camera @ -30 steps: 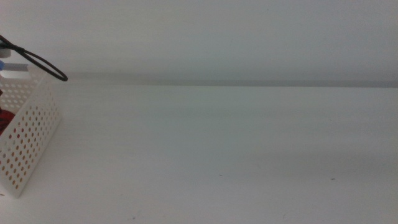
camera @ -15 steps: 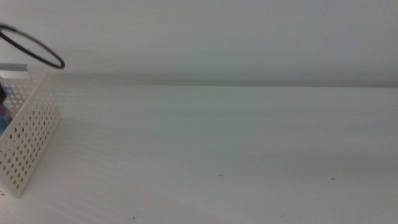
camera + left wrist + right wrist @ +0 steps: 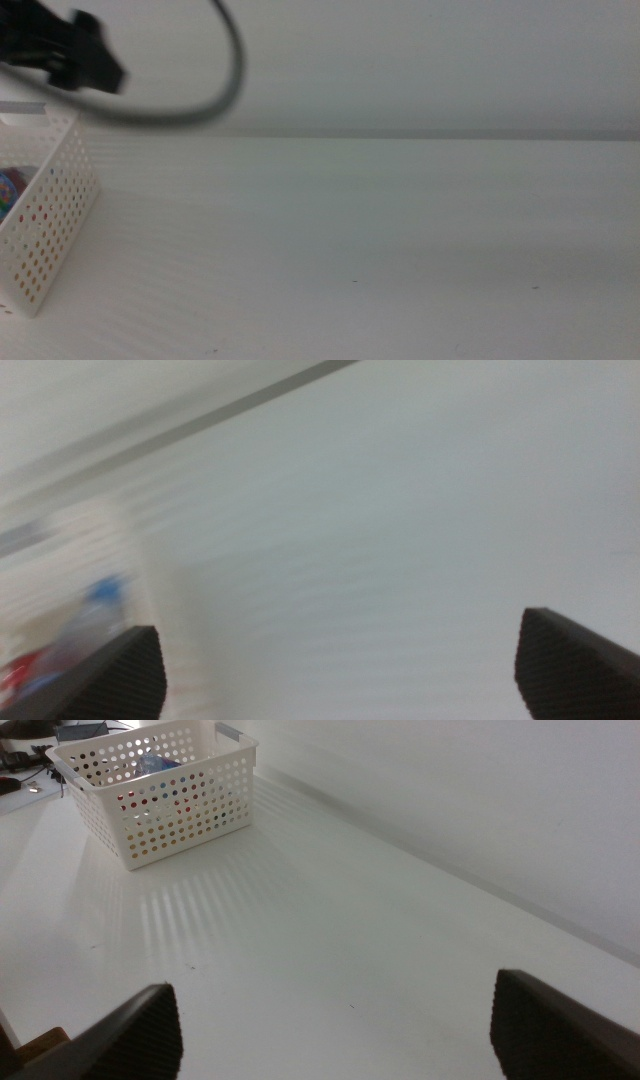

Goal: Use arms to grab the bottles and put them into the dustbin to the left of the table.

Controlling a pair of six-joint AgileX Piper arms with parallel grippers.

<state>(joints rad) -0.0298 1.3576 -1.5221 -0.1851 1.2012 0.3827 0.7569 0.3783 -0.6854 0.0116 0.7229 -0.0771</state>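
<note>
While bottles (image 3: 150, 765) lie inside the dustbin (image 3: 50, 215), left gripper (image 3: 340, 665) and right gripper (image 3: 335, 1025) are seen with jaws spread apart.

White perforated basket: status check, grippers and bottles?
Left gripper open, empty, beside white perforated plastic basket. Right gripper open, empty, over bare white table. Blurred blue-capped bottle in basket. Nothing blocking.

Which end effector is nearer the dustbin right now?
Left. The left end effector hangs open close beside the dustbin; the right end effector waits open far across the table.
</note>
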